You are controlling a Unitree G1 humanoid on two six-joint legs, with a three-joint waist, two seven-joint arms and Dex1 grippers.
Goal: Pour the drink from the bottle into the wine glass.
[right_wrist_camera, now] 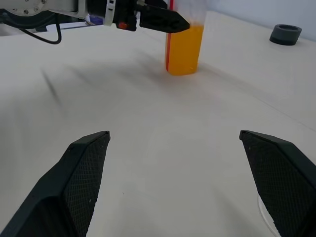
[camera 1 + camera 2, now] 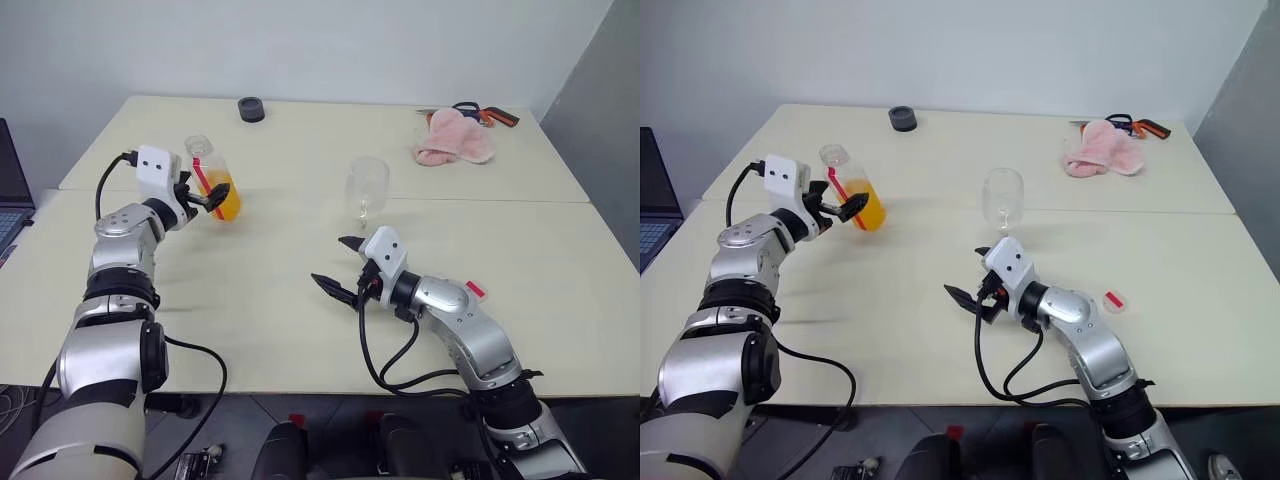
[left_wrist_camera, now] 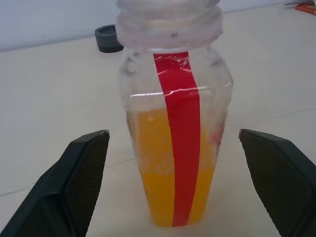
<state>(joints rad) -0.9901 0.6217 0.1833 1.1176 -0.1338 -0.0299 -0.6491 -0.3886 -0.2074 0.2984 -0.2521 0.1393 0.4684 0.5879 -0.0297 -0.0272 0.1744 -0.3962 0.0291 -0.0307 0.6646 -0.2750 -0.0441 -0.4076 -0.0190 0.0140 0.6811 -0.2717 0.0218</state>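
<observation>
- Laptop (image 2: 12,190) edge sits at the far left, off the pale surface (image 2: 250,300).
- Left end effector (image 2: 207,196) reaches level toward the bottle (image 2: 215,180), its two black fingers (image 3: 74,182) spread wide, one on each side of the bottle's lower body. In the left wrist view a clear gap shows between each finger and the plastic, so nothing is gripped.
- Bottle stands upright on the surface, on the left half, with a red strip (image 3: 180,148) running down the side that faces the left wrist camera. The drink (image 3: 148,163), orange-yellow, fills roughly the lower half; the upper part is clear. The bottle's very top is cut off in the left wrist view.
- Dark round cap-like object (image 2: 251,109) lies near the far edge of the surface, behind the bottle and well apart from it.
- Right end effector (image 2: 335,265) hovers low over the middle of the surface, pointing toward the left side, fingers fully apart and holding nothing.
- Wine glass (image 2: 366,187) stands upright just beyond the right end effector, near the seam between the two tabletops, well apart from the bottle; it looks empty.
- Small red-and-white item (image 2: 1117,299) lies on the surface beside the right forearm.
- Pink cloth (image 2: 455,140) lies crumpled at the far right corner, with a black and orange tool (image 2: 490,114) just behind it.
</observation>
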